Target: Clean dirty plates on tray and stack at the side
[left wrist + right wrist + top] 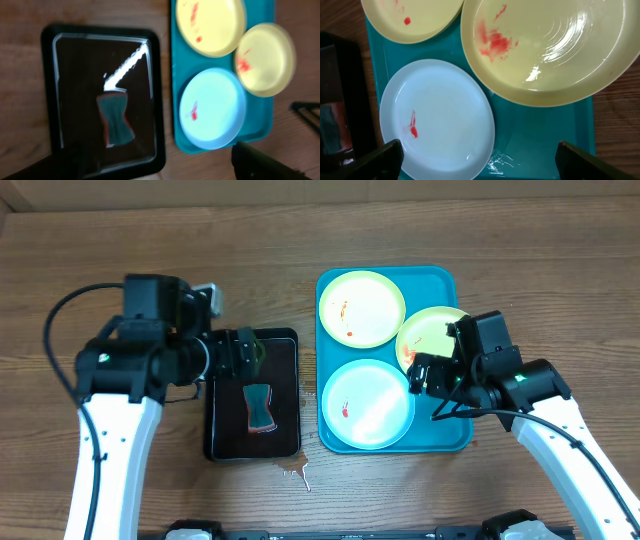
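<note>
**Overhead view, with both wrist views.** The wooden table [120, 240] carries two trays side by side. The turquoise tray [452, 438] lies just to 3 o'clock of the table's centre and holds all three plates.

- **Far plate** [362, 308]: in the tray's 11 o'clock corner, with red specks toward its 9 o'clock side.
- **Right plate** [432, 330]: at the tray's 2 o'clock. Its rim meets the far plate's rim and reaches out over the tray's 3 o'clock edge. A red smear lies toward its 8 o'clock side.
- **Near plate** [368, 405]: lies flat in the 7 o'clock corner, with one small red streak at its 9 o'clock side (glare turns it bluish-white).

The right gripper [479, 149] is over the tray, between the near plate and the right plate. Its fingers [594, 162] are spread wide and grip nothing.

The black tray [215, 442] lies at 9 o'clock of the turquoise tray, just beside it and not touching. A teal, hourglass-shaped sponge [260, 406] lies inside it. The left gripper [144, 159] is over the black tray's 12 o'clock end, with its jaws likewise wide apart and empty. A small puddle [296, 471] marks the wood off the black tray's 5 o'clock corner.
</note>
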Tool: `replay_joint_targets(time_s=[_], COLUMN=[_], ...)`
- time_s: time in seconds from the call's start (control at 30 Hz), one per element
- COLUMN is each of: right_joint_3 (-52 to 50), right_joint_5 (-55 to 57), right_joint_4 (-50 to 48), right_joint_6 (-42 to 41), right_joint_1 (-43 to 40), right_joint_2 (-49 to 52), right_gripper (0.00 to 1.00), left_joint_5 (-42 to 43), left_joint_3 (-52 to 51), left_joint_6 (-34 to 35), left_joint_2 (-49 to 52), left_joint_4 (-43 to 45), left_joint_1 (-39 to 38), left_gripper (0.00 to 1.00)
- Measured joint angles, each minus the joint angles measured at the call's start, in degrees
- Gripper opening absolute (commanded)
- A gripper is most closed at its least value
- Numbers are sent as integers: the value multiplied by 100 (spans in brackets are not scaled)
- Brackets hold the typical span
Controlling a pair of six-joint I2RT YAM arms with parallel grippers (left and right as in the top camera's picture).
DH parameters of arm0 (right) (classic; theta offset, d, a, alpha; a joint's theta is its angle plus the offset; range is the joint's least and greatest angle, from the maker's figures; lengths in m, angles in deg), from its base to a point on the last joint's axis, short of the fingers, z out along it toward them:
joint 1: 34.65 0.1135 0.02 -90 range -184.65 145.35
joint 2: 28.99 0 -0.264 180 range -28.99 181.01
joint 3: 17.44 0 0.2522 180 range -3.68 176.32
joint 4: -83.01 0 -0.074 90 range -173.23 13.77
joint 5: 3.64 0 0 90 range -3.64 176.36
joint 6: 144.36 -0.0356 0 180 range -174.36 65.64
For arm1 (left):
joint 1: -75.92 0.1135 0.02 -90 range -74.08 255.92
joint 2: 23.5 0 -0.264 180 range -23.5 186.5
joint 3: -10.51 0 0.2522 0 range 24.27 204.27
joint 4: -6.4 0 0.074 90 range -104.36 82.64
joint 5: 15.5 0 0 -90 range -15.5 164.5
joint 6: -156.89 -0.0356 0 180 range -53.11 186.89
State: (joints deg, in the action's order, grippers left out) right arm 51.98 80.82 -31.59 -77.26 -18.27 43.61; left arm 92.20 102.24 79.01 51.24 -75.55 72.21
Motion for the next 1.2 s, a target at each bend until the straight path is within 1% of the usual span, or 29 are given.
replay_joint_targets(time_s=[0.07,0.1,0.13,0.3,0.4,0.43,0.5,0.53,0.63,0.7,0.73,0.9,0.93,1.0,1.07,1.13,1.2], right_joint_3=[0,0,0,0,0,0,0,0,0,0,0,0,0,0,0,0,0], right_joint_5=[96,144,179,216,219,219,238,245,299,374,431,507,498,470,444,439,426], right_joint_4=[-111,-186,-234,-249,-157,-125,-72,-52,4,57,83,153,149,144,107,31,-44], right_joint_6=[-28,-48,-66,-85,-94,-87,-87,-94,-105,-111,-105,-107,-105,-107,-105,-107,-107], right_joint_1=[-2,0,-2,0,0,0,-2,0,-2,-2,-2,0,0,-2,0,0,0], right_joint_2=[0,0,0,0,0,0,-2,0,0,0,9,365,487,737,951,1097,1150], right_gripper=[98,97,97,95,91,89,87,85,77,76,76,78,78,78,79,80,80], left_joint_5=[-240,-409,-514,-671,-907,-990,-1088,-1134,-1224,-1239,-1241,-1239,-1239,-1237,-1224,-1207,-1198], left_joint_3=[-133,-343,-623,-1099,-1178,-1187,-1189,-1189,-1202,-1202,-1202,-1202,-1200,-1174,-1113,-1075,-1054], left_joint_6=[125,278,442,765,999,1093,1196,1259,1357,1386,1392,1340,1311,1213,1113,1102,1064], left_joint_2=[114,260,481,1274,1810,1978,2275,2444,2813,2957,3001,3018,3018,3018,3016,3005,3005], left_joint_4=[-26,42,264,621,627,638,669,697,802,907,938,973,953,855,691,638,621], left_joint_1=[-127,-219,-308,-555,-708,-745,-769,-774,-774,-774,-774,-774,-774,-774,-774,-774,-774], left_gripper=[85,79,77,66,51,45,29,24,16,10,4,4,9,28,41,46,45])
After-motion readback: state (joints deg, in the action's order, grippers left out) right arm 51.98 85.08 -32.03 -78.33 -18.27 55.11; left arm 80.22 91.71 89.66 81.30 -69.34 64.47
